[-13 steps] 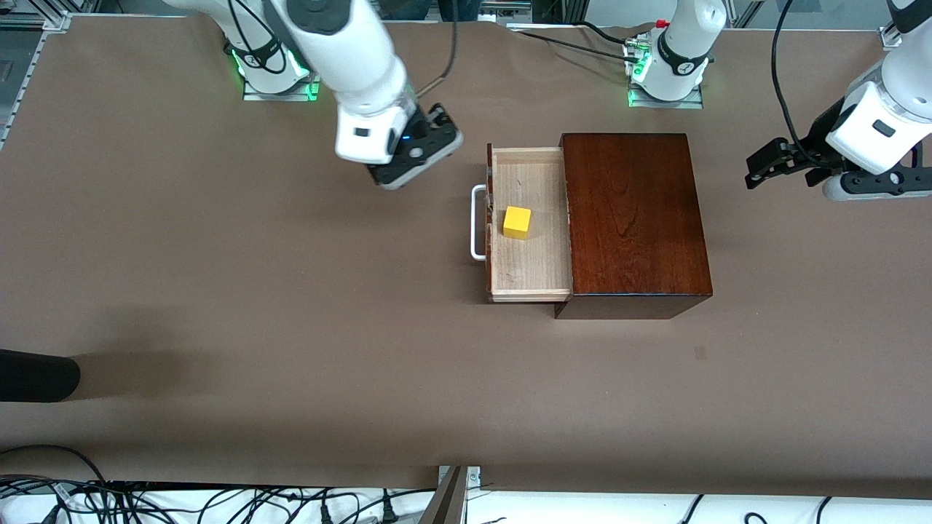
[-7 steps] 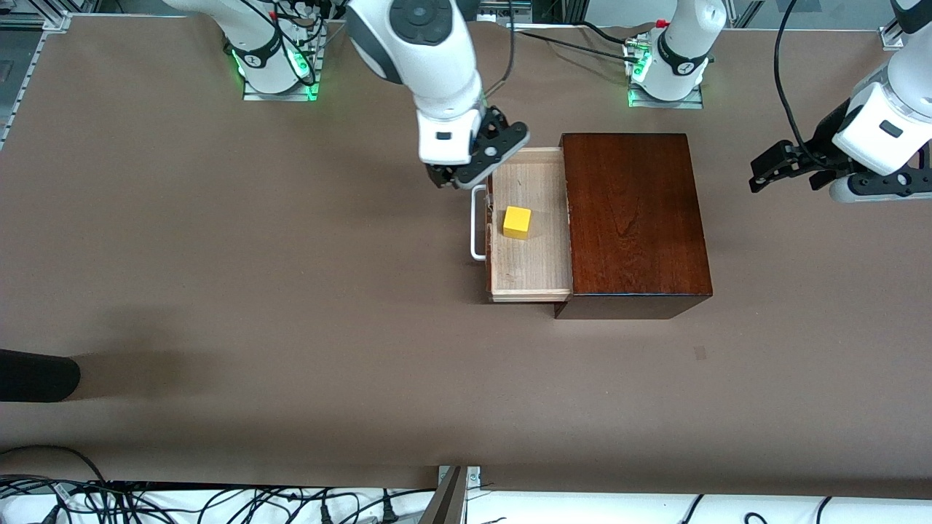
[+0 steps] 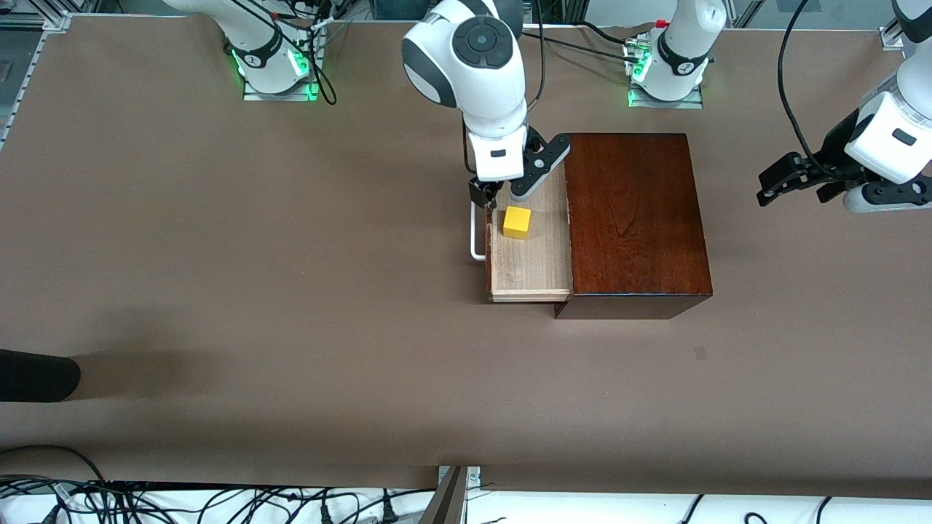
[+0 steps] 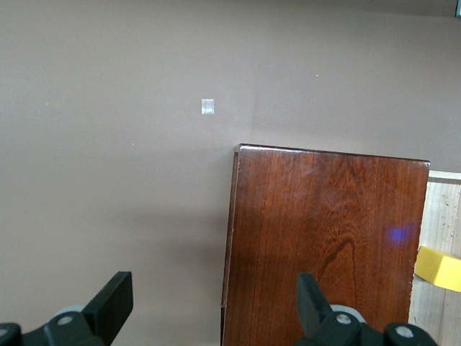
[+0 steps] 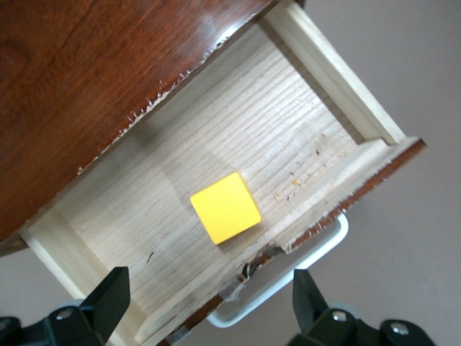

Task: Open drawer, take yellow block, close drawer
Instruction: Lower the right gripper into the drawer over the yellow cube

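Drawer (image 3: pixel 530 247) pulled out, yellow block (image 3: pixel 517 222) on its floor; right gripper (image 3: pixel 502 195) above, spread wide, empty — centre, descend clear of walls; left gripper (image 3: pixel 797 178) waiting, agape, empty.

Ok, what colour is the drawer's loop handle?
White. The loop handle on the drawer shows best in the right wrist view.
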### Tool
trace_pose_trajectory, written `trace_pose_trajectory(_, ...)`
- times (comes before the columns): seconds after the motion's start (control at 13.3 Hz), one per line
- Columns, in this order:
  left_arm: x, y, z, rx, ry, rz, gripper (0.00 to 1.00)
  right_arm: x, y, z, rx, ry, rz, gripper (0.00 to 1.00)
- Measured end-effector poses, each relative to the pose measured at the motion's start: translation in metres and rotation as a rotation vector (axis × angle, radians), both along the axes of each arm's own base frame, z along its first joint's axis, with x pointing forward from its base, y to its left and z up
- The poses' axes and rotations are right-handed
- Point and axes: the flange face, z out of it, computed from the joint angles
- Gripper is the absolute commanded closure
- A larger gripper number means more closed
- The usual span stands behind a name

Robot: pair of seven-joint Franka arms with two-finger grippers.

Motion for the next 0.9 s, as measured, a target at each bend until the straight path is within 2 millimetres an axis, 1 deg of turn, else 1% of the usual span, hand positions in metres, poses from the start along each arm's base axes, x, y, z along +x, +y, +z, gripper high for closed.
trace_pose_trajectory(0.23,0.0,0.003,0.0,0.017,-0.002,0.002,0.0,0.002,0.004,-0.012,-0.002,-0.022,0.095,0.0)
trace_pose_trajectory(0.45,0.001,0.01,0.0,0.088,-0.007,-0.006,0.0,0.006,0.007,-0.025,-0.011,-0.049,0.168,0.0)
trace_pose_trajectory(0.68,0.003,0.009,-0.003,0.103,-0.003,-0.011,0.0,0.008,0.011,-0.048,-0.039,-0.075,0.203,0.0)
trace_pose_trajectory(0.9,0.004,0.009,-0.001,0.102,-0.009,-0.009,0.0,0.003,0.021,-0.069,-0.042,-0.088,0.222,0.0)
